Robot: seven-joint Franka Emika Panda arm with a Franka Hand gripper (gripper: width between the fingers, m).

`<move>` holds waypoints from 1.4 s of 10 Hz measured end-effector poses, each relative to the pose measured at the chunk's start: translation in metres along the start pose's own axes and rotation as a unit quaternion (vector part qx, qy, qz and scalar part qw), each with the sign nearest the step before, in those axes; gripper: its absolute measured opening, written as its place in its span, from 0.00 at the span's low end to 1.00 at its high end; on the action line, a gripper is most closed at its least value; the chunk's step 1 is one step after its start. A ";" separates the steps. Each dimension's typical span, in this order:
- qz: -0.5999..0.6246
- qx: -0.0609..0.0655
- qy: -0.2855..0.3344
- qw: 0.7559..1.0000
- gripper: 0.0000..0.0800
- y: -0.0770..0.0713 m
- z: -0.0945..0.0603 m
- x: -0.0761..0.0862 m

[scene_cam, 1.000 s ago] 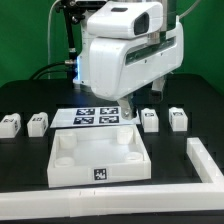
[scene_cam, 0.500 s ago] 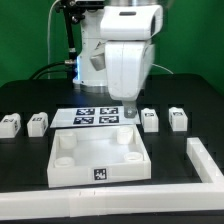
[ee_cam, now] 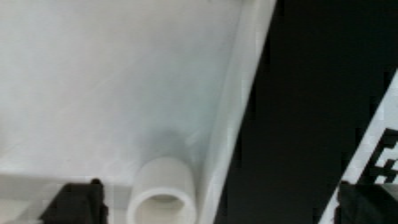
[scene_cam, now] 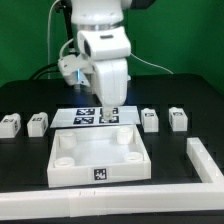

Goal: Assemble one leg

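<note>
Gripper [scene_cam: 109, 107]: hangs above the tray top's back rim, seemingly empty; it stands open.
Tray top [scene_cam: 70, 176]: descend here and you risk striking its rim or corner post [ee_cam: 164, 195] and shoving it.
Nearest leg [scene_cam: 150, 119]: on the table beside the marker board [scene_cam: 88, 116], ungrasped.
Change: wrist has swung round since a second ago; legs unmoved.

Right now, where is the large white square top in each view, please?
Exterior view: the square top lies low in the middle, just in front of the marker board.
Wrist view: its white floor fills most of the picture, with one round corner socket.
Shared landmark: the marker board's black-and-white tags, seemingly at the wrist picture's edge.
</note>
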State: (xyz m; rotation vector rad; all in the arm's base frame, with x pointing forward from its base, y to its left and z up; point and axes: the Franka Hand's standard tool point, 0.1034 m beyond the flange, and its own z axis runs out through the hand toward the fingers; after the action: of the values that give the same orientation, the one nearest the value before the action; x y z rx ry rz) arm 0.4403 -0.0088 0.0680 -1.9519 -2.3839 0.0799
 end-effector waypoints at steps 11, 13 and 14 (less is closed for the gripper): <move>0.058 0.043 0.022 0.997 0.62 -0.014 0.058 -0.015; 0.058 0.043 0.022 0.997 0.45 -0.014 0.059 -0.015; 0.058 0.043 0.022 0.997 0.23 -0.014 0.059 -0.016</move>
State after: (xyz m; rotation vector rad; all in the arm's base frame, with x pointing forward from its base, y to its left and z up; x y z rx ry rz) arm 0.4251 -0.0270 0.0104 -2.0300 -2.1996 0.1397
